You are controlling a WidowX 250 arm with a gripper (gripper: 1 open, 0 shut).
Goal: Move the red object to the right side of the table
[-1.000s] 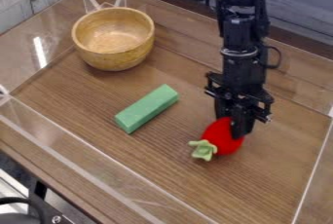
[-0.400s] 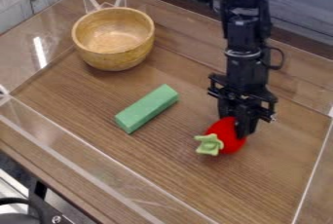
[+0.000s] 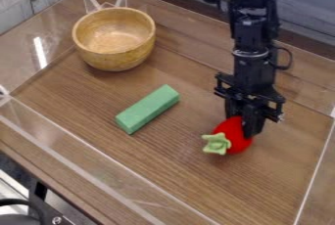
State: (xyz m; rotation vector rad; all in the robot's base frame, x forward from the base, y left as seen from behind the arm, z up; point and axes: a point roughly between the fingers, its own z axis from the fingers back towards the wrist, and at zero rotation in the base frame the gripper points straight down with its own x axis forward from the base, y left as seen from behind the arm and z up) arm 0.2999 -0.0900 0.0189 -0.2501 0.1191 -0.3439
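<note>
Shifted slightly rightward since the earlier frame, the red object (image 3: pixel 229 138) sits clamped in the gripper (image 3: pixel 249 128), jaws closed on it, nearing the table (image 3: pixel 78 141)'s right side.

The surface (image 3: pixel 78 97) is seen as brown wood grain with a slight sheen, edged by clear glossy plastic walls (image 3: pixel 26 136). Beside the matt green block (image 3: pixel 147 109), a smooth pale wooden bowl (image 3: pixel 114 38) and a soft red object (image 3: pixel 228 137) are shown.

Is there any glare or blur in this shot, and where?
Camera view: a pale sheen runs across the table at upper left and along the clear walls; the whole frame is soft and low in detail; the gripper and the red object show no motion smear.
</note>
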